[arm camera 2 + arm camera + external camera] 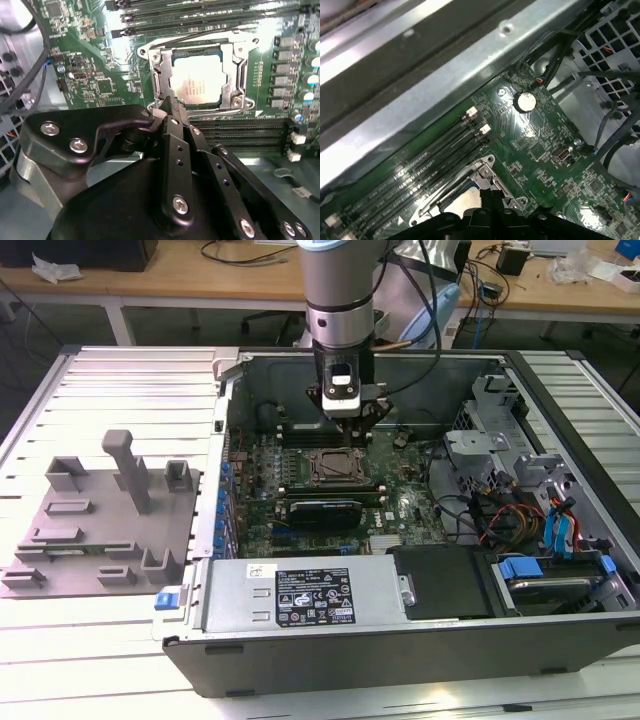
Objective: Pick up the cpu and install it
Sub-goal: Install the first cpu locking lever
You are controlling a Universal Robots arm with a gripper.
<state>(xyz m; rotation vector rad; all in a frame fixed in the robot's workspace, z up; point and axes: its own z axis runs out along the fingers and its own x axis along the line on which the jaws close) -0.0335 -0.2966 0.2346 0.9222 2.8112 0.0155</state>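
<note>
Black gripper [169, 102] linkage sits closest to the lens in the second wrist view, fingers pressed together into one narrow tip w/ nothing between them. That tip hangs just off the near edge of the socket frame [200, 75], so the tool is over the board, not gripping anything.

CPU [196, 82] lies directly ahead of the fingertips, flat inside the socket, silvery top plate facing up and framed by the metal bracket on all sides. Looks seated square, prob. already dropped in; bracket state (latched or not) can't be told from here.

Exterior view: arm comes down vertical into the open computer case [400, 660], gripper [344, 420] just behind the socket [333, 468] — a straight-down pose makes sense for lowering a flat chip w/o tilting it. Memory slots [435, 155] flank the socket on both sides of the tool. Grey fixture tray [100, 520] sits outside the case, well apart from the tool.
</note>
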